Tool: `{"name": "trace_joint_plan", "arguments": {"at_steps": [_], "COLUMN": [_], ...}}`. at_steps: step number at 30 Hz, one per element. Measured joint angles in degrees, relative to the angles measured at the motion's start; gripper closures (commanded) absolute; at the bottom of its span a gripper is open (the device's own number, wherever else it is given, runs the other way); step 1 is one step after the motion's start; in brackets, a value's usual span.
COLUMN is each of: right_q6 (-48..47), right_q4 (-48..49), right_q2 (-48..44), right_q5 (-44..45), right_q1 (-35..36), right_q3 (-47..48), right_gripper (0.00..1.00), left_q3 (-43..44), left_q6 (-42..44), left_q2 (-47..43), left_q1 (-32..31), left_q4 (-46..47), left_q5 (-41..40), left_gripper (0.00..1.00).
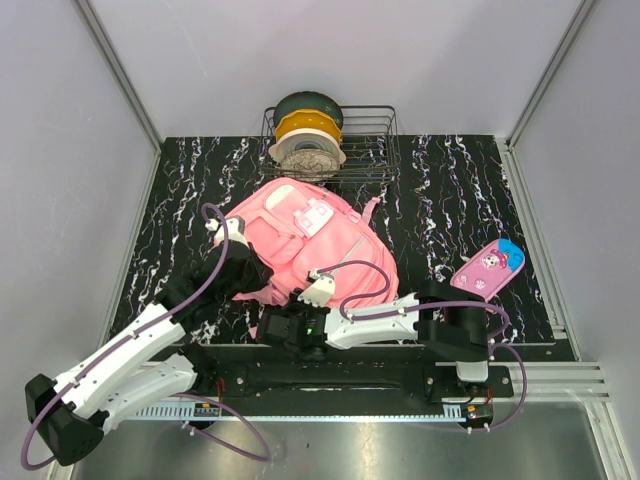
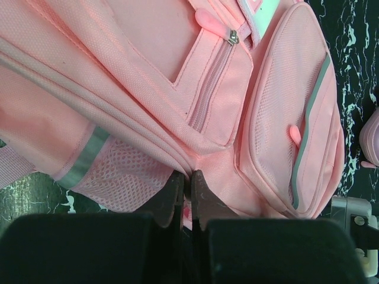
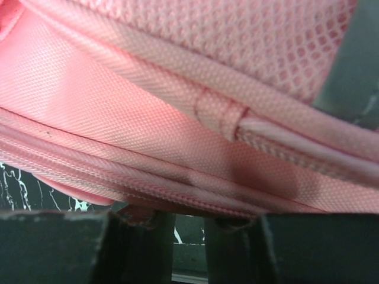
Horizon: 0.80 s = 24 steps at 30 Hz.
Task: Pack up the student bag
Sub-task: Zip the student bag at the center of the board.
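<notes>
The student bag (image 1: 312,238) is a big pink backpack lying flat in the middle of the marbled table, front pockets up. My left gripper (image 1: 234,238) is at the bag's left edge. In the left wrist view it (image 2: 189,176) is shut on a fold of pink fabric beside the mesh side pocket (image 2: 118,177). My right gripper (image 1: 316,291) is at the bag's near edge. In the right wrist view its jaws (image 3: 189,218) stand a little apart, table showing through the gap. The bag's piped seam (image 3: 177,189) lies across and hides the fingertips.
A small pink pencil case (image 1: 488,268) with a blue end lies at the right of the table. A wire dish rack holding plates and bowls stands against the back wall, just behind the bag. Purple cables loop over both arms.
</notes>
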Motion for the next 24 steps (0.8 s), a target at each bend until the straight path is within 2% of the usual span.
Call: {"name": "trace_joint_plan", "arguments": {"at_steps": [3, 4, 7, 8, 11, 13, 19, 21, 24], "right_q6": [-0.4, -0.7, -1.6, -1.8, -2.6, -3.9, -6.1, -6.4, -6.7], "right_q4": [-0.3, -0.3, -0.3, -0.3, 0.1, 0.8, 2.3, 2.6, 2.8], "right_q2": [0.0, 0.0, 0.0, 0.0, -0.3, -1.0, -2.2, -2.2, -2.2], "right_q5": [0.2, 0.3, 0.7, 0.9, 0.9, 0.9, 1.3, 1.4, 1.5], "right_q1": [-0.1, -0.1, -0.1, -0.1, -0.1, -0.2, -0.2, -0.2, -0.3], "right_q3": [0.0, 0.0, 0.0, 0.0, 0.0, -0.3, -1.6, -1.7, -1.8], "right_gripper": [0.83, 0.9, 0.94, 0.91, 0.7, 0.75, 0.76, 0.88, 1.0], "left_q3": [0.0, 0.0, 0.0, 0.0, 0.0, 0.0, 0.0, 0.0, 0.0], "left_q6": [0.0, 0.0, 0.0, 0.0, 0.0, 0.0, 0.0, 0.0, -0.1], "left_q2": [-0.2, -0.3, -0.5, -0.5, -0.6, -0.7, -0.9, -1.1, -1.5], "left_q1": [0.0, 0.0, 0.0, 0.0, 0.0, 0.0, 0.0, 0.0, 0.0], "left_q4": [0.2, 0.2, 0.4, 0.5, 0.6, 0.7, 1.1, 1.1, 1.1], "left_q5": [0.0, 0.0, 0.1, 0.2, 0.3, 0.5, 0.6, 0.6, 0.6], "left_gripper": [1.0, 1.0, 1.0, 1.0, 1.0, 1.0, 1.0, 1.0, 1.0]}}
